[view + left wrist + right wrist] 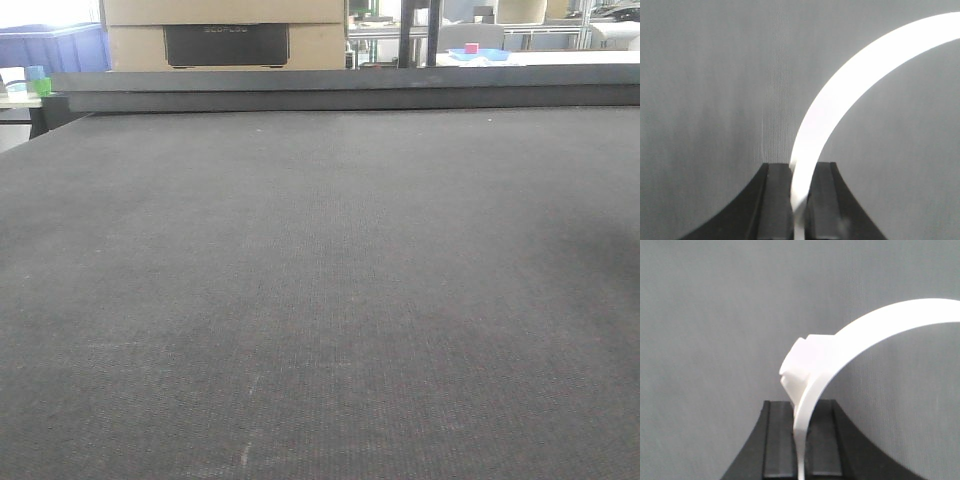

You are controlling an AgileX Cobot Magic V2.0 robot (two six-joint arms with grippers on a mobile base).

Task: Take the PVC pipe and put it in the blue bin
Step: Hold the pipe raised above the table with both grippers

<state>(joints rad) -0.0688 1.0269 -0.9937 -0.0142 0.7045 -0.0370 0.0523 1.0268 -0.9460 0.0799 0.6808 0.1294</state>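
In the left wrist view my left gripper point(800, 167) is shut on a slim white curved PVC pipe point(840, 95), which arcs up and off to the right above the grey mat. In the right wrist view my right gripper point(801, 405) is shut on a white curved pipe point(875, 320) too. This one has a squared-off block end point(800, 362) just above the jaws. I cannot tell whether both grippers hold the same piece. A blue bin point(60, 45) stands beyond the table's far left corner in the front view. No gripper or pipe shows in that view.
The dark grey mat point(320, 300) fills the front view up to a raised far edge point(350, 90). Behind it are a cardboard box point(225, 35), a small green and blue item point(38, 80) at the left, and a blue tray with a pink cube point(478, 52) at the right.
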